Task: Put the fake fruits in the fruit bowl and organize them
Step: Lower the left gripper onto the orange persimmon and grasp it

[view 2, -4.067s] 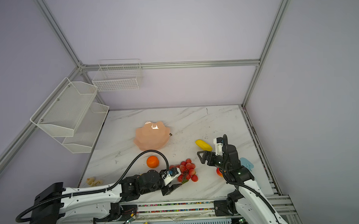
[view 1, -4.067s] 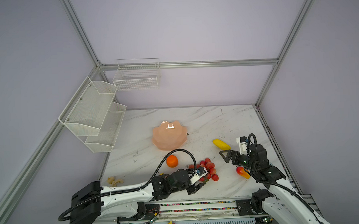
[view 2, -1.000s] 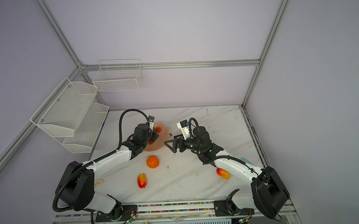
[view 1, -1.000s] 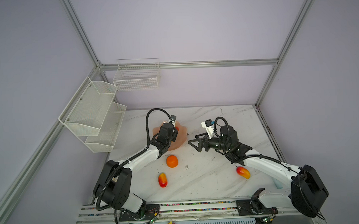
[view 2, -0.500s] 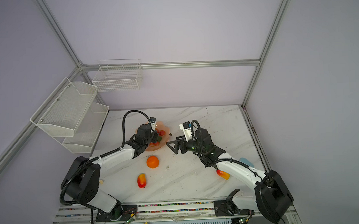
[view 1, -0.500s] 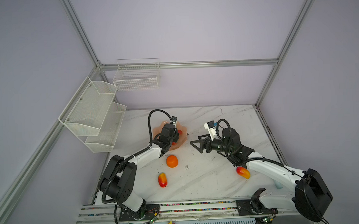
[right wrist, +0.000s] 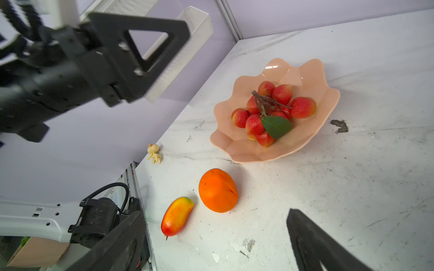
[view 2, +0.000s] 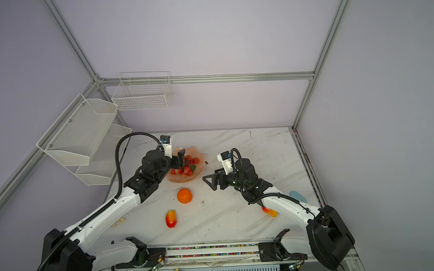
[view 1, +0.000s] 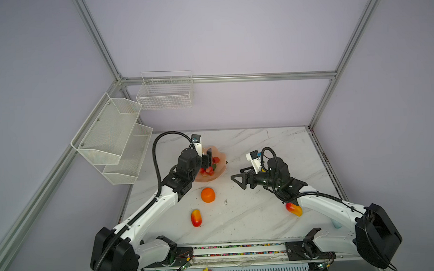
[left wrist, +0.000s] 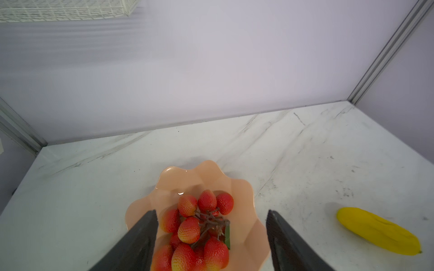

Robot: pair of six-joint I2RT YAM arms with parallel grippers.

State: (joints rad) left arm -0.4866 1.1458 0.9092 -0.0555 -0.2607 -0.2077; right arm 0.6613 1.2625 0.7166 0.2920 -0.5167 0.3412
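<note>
Peach-pink plastic, the fruit bowl (right wrist: 249, 150) sits toward the back left of the table (view 1: 251, 214). It holds only the bunch of red lychees (right wrist: 270, 110), lying stem and green leaf up. The left tool (left wrist: 211, 212) hangs over it with its jaws apart, flanking the bunch and clamping nothing.

I judge that to be one fruit of five done. Left on the table are the orange (right wrist: 218, 193) just in front of the bowl and a mango (right wrist: 176, 217) beside it. A second mango (view 1: 293, 209) lies half under the right arm. The yellow oblong fruit (left wrist: 378, 231) lies apart from the bowl and shows only in the left wrist view. The right tool (view 1: 240, 177) hovers beside the bowl, spread and empty.

The table is white and marble-patterned, scuffed and speckled with dark marks. Lilac walls and aluminium framing enclose it. White mesh baskets (view 1: 111, 137) hang on the left wall and a wire basket (view 1: 164, 93) on the back wall. A small beige toy figure (right wrist: 154, 153) and a light blue utensil (view 2: 297, 195) lie near the table's edges.
</note>
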